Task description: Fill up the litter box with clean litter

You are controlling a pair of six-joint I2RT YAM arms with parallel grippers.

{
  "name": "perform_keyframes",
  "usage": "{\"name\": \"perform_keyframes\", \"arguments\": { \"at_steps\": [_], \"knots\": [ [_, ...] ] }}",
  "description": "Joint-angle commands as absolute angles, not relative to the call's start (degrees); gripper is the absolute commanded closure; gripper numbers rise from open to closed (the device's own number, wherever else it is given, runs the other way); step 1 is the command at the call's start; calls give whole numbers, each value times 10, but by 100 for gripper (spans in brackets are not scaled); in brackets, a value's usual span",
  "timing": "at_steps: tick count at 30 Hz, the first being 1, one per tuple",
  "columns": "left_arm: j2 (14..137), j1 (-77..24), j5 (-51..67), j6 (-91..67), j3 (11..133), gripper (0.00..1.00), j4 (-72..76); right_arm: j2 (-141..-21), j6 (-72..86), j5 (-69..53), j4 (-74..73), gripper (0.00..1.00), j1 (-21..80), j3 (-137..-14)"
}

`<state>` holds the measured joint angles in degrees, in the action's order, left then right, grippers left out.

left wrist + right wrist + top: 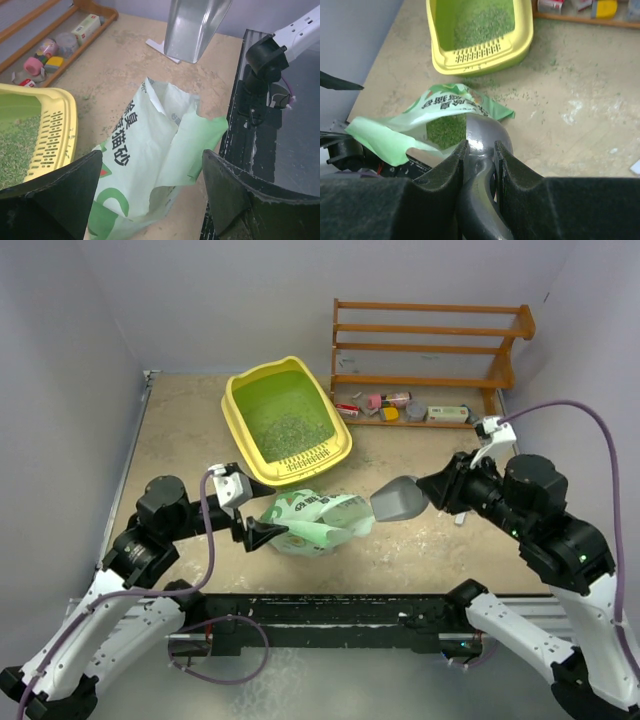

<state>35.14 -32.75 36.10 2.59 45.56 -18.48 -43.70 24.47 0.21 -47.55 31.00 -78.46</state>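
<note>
The yellow litter box [240, 430] stands at the back centre, grille rim toward me, with clean litter [290, 430] spread over its green floor. The pale-green litter bag [315, 520] lies slumped in front of it. Its mouth gapes toward the right, and granules [447, 131] show inside. My left gripper [262, 533] is open at the bag's left end. Its fingers [60, 195] straddle the bag's [150, 145] loose edge without pinching it. My right gripper [480, 145] is shut on the handle of the grey metal scoop [398, 501], whose bowl [487, 132] hovers at the bag's mouth.
A brown wooden rack [430, 340] stands at the back right with small items [400, 405] on its lowest shelf. Loose granules [520, 90] are scattered on the table before the box. A black rail [330, 610] runs along the near edge. A white scrap [160, 47] lies beyond the scoop.
</note>
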Motion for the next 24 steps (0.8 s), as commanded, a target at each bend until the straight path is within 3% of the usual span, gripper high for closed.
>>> {"name": "perform_keyframes", "arguments": {
  "at_steps": [1, 11, 24],
  "knots": [
    [319, -325, 377, 24, 487, 17, -236, -416, 294, -25, -435, 100, 310, -736],
    [225, -325, 312, 15, 486, 12, -295, -422, 306, -54, -381, 100, 310, -671],
    [350, -325, 352, 3, 452, 17, -204, -482, 282, -58, -343, 100, 310, -673]
  ]
}}
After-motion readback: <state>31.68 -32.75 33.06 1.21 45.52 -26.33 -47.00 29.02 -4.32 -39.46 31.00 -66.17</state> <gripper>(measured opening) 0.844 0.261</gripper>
